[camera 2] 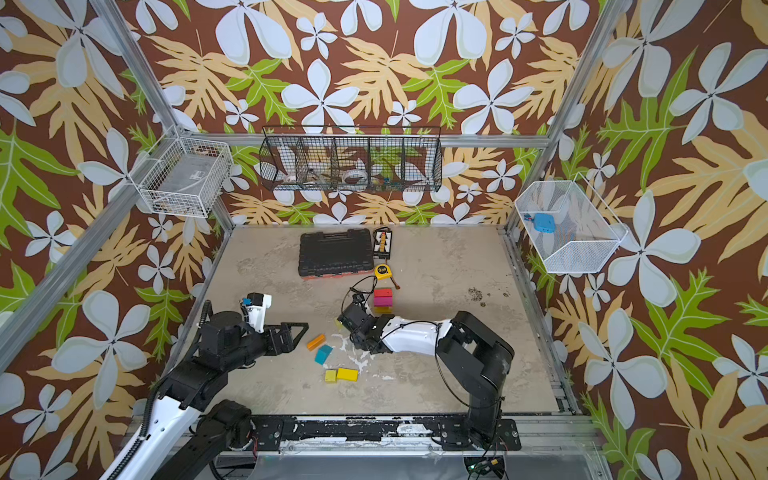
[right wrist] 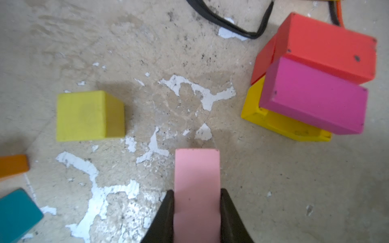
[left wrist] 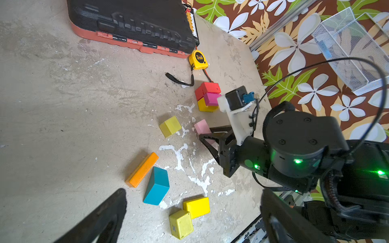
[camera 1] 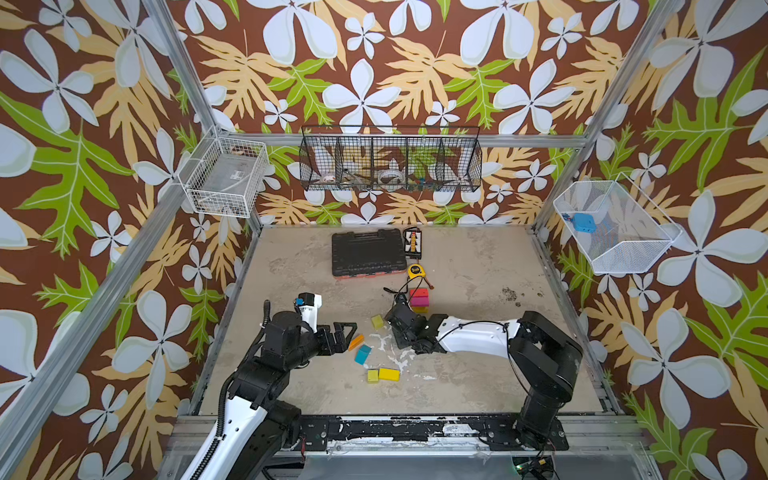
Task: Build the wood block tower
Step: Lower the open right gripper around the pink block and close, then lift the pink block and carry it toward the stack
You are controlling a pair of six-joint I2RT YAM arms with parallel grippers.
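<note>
The tower (camera 1: pixel 419 301) is a yellow arch with a magenta block (right wrist: pixel 311 96) and a red block (right wrist: pixel 328 46) side by side on top. My right gripper (right wrist: pixel 197 191) is shut on a pale pink block (left wrist: pixel 201 126), low over the table, just left of the tower. Loose on the table lie a yellow-green cube (camera 1: pixel 377 322), an orange bar (camera 1: pixel 356 342), a teal block (camera 1: pixel 362 354) and two yellow blocks (camera 1: pixel 389 374). My left gripper (camera 1: pixel 352 334) stands wide open with nothing in it, just left of the orange bar.
A flat black tool case (camera 1: pixel 368 252) lies at the back, with a small connector board (camera 1: pixel 412 242) beside it. A yellow tape measure (camera 1: pixel 414 271) sits just behind the tower, its black strap (left wrist: pixel 181 81) trailing on the table. Wire baskets (camera 1: pixel 390 160) hang on the walls.
</note>
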